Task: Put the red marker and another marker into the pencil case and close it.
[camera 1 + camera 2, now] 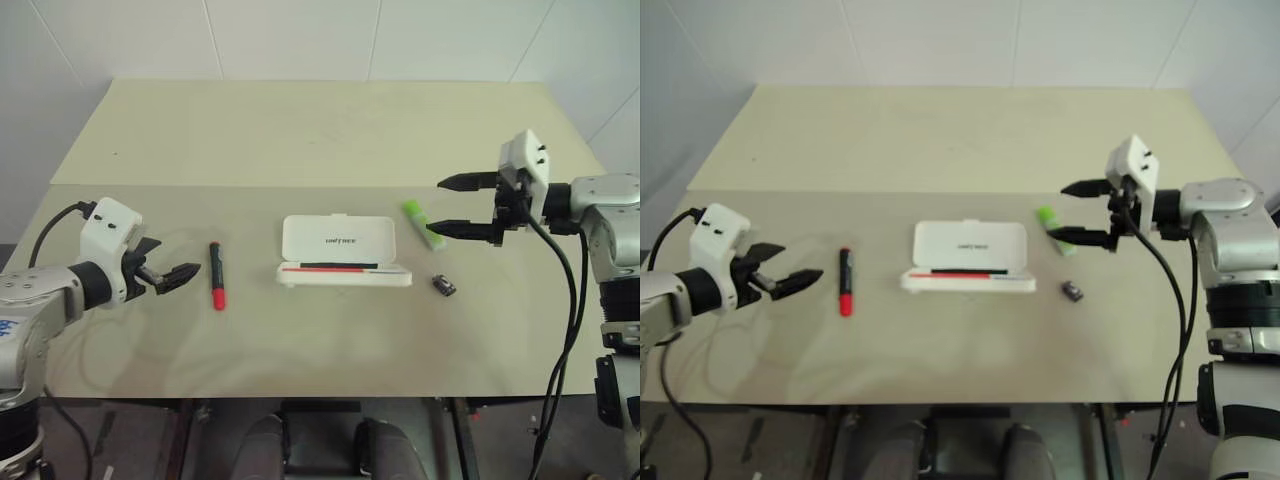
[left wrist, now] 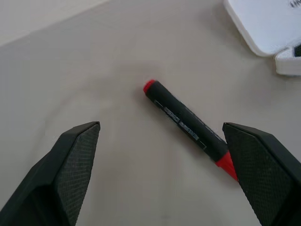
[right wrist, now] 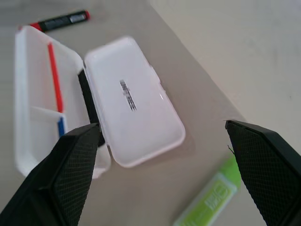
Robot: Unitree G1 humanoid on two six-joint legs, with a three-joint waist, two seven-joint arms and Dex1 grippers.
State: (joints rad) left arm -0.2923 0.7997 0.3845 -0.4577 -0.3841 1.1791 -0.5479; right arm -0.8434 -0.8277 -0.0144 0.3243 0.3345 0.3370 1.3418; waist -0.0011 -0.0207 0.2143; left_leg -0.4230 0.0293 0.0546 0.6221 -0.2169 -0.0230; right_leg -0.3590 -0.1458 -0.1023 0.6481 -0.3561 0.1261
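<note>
The white pencil case [image 1: 338,238] lies open at the table's middle, lid flat behind the tray, with red and black stripes inside. The red marker [image 1: 216,276], with a black far end, lies to the case's left. My left gripper [image 1: 168,260] hovers open just left of the marker, which shows between the fingers [image 2: 188,127] in the left wrist view. The lime-green highlighter [image 1: 420,222] lies right of the case. My right gripper [image 1: 443,207] is open and raised beside the highlighter [image 3: 211,197], pointing toward the case lid [image 3: 134,99]. Neither gripper holds anything.
A small dark grey object [image 1: 444,285] lies on the table right of the case's front corner. The beige table [image 1: 320,130] reaches back to a white wall, with bare surface behind and in front of the case.
</note>
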